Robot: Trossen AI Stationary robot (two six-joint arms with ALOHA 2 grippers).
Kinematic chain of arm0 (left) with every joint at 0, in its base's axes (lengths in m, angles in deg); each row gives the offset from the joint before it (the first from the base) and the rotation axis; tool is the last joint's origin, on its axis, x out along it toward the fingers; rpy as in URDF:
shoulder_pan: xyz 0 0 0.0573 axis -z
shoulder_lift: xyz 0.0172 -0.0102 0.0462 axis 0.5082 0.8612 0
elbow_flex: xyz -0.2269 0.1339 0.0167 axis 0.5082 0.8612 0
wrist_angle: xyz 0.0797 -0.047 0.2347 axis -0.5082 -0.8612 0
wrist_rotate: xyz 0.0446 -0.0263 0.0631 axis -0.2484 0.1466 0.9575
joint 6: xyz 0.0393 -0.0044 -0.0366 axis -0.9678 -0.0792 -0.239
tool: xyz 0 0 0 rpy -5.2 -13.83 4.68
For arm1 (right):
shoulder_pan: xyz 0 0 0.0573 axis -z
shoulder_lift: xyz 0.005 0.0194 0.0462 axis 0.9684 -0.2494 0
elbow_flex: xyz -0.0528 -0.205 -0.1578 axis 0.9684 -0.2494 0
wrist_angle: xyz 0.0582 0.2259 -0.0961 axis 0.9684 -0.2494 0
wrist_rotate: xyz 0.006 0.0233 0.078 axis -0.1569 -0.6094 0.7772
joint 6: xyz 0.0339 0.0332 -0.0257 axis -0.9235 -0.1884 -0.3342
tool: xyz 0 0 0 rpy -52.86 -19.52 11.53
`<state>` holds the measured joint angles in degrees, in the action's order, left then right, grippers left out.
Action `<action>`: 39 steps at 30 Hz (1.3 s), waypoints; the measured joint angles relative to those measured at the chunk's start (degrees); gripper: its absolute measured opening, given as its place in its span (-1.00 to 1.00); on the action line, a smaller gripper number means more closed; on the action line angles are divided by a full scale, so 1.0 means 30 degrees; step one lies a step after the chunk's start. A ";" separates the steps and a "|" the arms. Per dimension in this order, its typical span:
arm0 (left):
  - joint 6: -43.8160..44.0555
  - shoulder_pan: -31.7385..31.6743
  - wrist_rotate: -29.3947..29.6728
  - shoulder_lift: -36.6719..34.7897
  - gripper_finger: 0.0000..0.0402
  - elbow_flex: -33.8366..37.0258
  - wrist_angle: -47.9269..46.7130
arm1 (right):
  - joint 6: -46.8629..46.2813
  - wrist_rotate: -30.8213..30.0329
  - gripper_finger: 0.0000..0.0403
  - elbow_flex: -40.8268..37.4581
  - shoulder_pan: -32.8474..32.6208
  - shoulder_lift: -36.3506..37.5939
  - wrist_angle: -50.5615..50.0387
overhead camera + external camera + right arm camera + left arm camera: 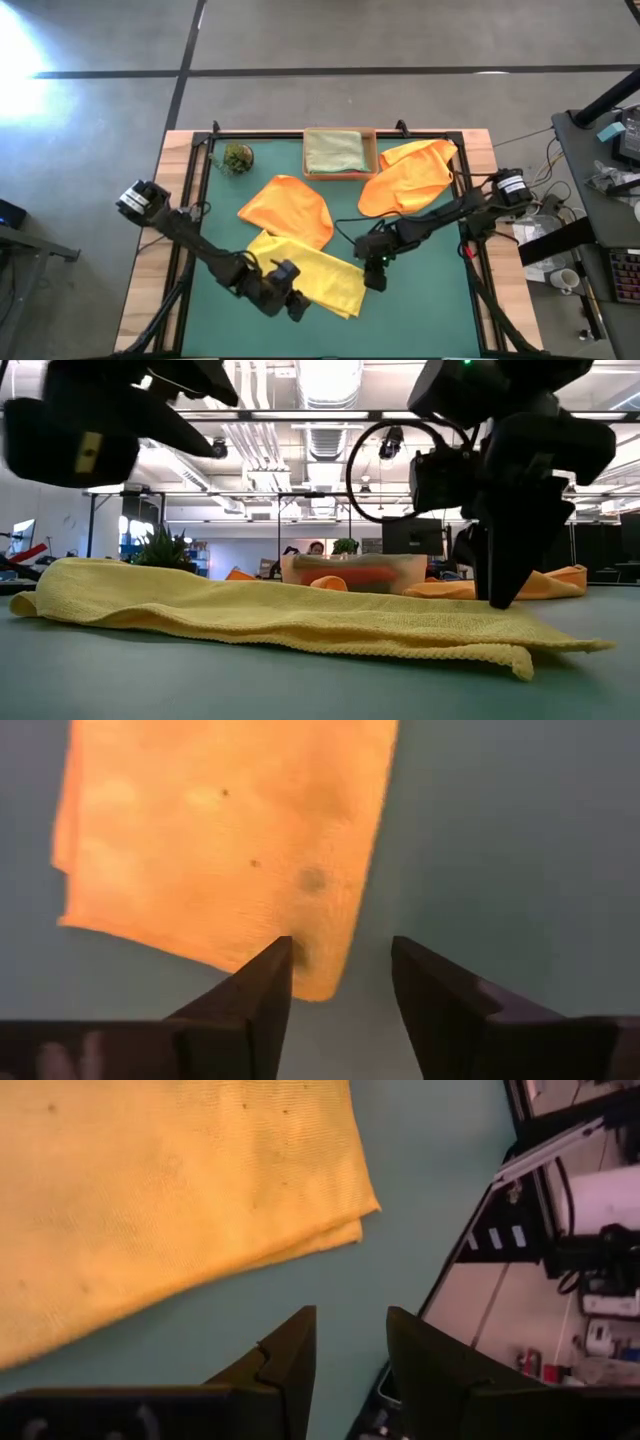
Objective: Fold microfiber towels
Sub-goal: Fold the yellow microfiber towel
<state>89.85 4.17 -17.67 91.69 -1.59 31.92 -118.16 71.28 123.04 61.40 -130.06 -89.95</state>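
Yellow towel [308,272] lies folded once between your parted, empty left gripper [291,303] and right gripper [375,278]; two orange towels [288,208] await folding.

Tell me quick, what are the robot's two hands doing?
Left gripper: open, empty, beside the yellow towel.
Right gripper: open, empty, at the yellow towel's corner.
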 joint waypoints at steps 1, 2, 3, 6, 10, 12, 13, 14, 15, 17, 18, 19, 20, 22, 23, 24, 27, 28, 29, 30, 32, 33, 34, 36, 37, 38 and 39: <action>0.0312 0.0162 0.0212 0.0000 -0.46 -0.0007 0.0003 | 0.0009 0.0358 -0.19 0.0003 0.0024 -0.0145 0.0237; 0.0510 0.0294 0.0267 0.0000 -0.46 -0.0013 -0.0001 | 0.0079 0.0476 -0.18 0.0022 0.0030 -0.0255 0.0271; 0.0724 0.0398 0.0281 0.0000 -0.46 -0.0017 -0.0019 | 0.0173 0.0477 -0.19 0.0022 0.0023 -0.0443 0.0304; 0.0933 0.0556 0.0311 0.0069 -0.46 -0.0051 0.0068 | 0.0312 0.0607 -0.21 0.0029 0.0023 -0.0692 0.0318; 0.0962 0.0590 0.0328 0.0432 -0.46 -0.0051 0.0044 | 0.0297 0.0855 -0.33 0.0007 0.0008 -0.0729 0.0562; 0.0962 0.0582 0.0269 0.0555 -0.46 -0.0044 0.0058 | 0.0297 0.0862 -0.41 0.0000 -0.0004 -0.0749 0.0846; 0.0966 0.0582 0.0246 0.0595 -0.46 -0.0044 0.0054 | 0.0293 0.0874 -0.44 0.0000 -0.0006 -0.0758 0.0905; 0.0962 0.0582 0.0223 0.0628 -0.46 -0.0044 0.0071 | 0.0272 0.0880 -0.48 0.0000 -0.0006 -0.0761 0.0905; 0.0962 0.0582 0.0218 0.0648 -0.46 -0.0041 0.0067 | 0.0232 0.0884 -0.52 0.0000 -0.0006 -0.0765 0.0898; 0.0965 0.0582 0.0216 0.0649 -0.46 -0.0029 0.0062 | 0.0231 0.0891 -0.60 0.0000 -0.0006 -0.0773 0.0898; 0.0962 0.0582 0.0209 0.0648 -0.46 -0.0029 0.0098 | 0.0232 0.0895 -0.64 0.0000 -0.0006 -0.0780 0.0905; 0.0962 0.0582 0.0216 0.0656 -0.46 -0.0029 0.0123 | 0.0232 0.0929 -0.69 -0.0007 -0.0006 -0.0780 0.0935; 0.0962 0.0560 0.0213 0.0651 -0.46 -0.0029 0.0198 | 0.0239 0.1467 -0.74 -0.0015 -0.0006 -0.0802 0.1175; 0.0962 0.0526 0.0219 0.0654 -0.46 -0.0029 0.0289 | 0.0364 0.2039 -0.87 -0.0006 -0.0094 -0.0833 0.1303; 0.0962 0.0514 0.0223 0.0656 -0.46 -0.0025 0.0319 | 0.0358 0.2724 -0.91 -0.0022 -0.0099 -0.0844 0.1263; 0.0955 0.0510 0.0249 0.0656 -0.46 -0.0029 0.0350 | 0.0362 0.2904 -0.93 0.0027 -0.0111 -0.0867 0.1295; 0.0912 0.0502 0.0454 0.0656 -0.46 -0.0015 0.0373 | 0.0362 0.3675 -0.95 0.0391 -0.0161 -0.0867 0.1200; 0.0911 0.0502 0.0517 0.0656 -0.46 -0.0015 0.0367 | 0.0365 0.3889 -0.96 0.0567 -0.0183 -0.0867 0.1190; 0.0911 0.0502 0.0529 0.0656 -0.46 -0.0015 0.0360 | 0.0381 0.4109 -0.96 0.0828 -0.0232 -0.0836 0.1222; 0.0903 0.0502 0.0538 0.0656 -0.46 -0.0015 0.0367 | 0.0420 0.4330 -0.96 0.1097 -0.0277 -0.0788 0.1263; 0.0903 0.0536 0.0497 0.0656 -0.46 -0.0015 0.0360 | 0.0436 0.4671 -0.96 0.1678 -0.0392 -0.0736 0.1252; 0.0903 0.0591 0.0472 0.0656 -0.46 -0.0015 0.0360 | 0.0436 0.4901 -0.96 0.2024 -0.0445 -0.0736 0.1212; 0.0903 0.0644 0.0362 0.0656 -0.46 -0.0015 0.0353 | 0.0438 0.5082 -0.96 0.2356 -0.0538 -0.0726 0.1171; 0.0903 0.0808 0.0121 0.0656 -0.46 -0.0015 0.0353 | 0.0443 0.5135 -0.96 0.3031 -0.0767 -0.0699 0.1016; 0.0903 0.0897 0.0045 0.0656 -0.46 -0.0015 0.0353 | 0.0450 0.5139 -0.96 0.3374 -0.0895 -0.0685 0.1007; 0.0903 0.1004 0.0012 0.0656 -0.46 -0.0016 0.0352 | 0.0465 0.5139 -0.96 0.3686 -0.1004 -0.0678 0.1036; 0.0903 0.1102 -0.0001 0.0656 -0.46 -0.0020 0.0345 | 0.0507 0.5133 -0.96 0.3982 -0.1091 -0.0678 0.1036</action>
<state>92.56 7.48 -17.67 93.66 -1.65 32.96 -116.64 86.68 134.99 58.13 -132.10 -86.84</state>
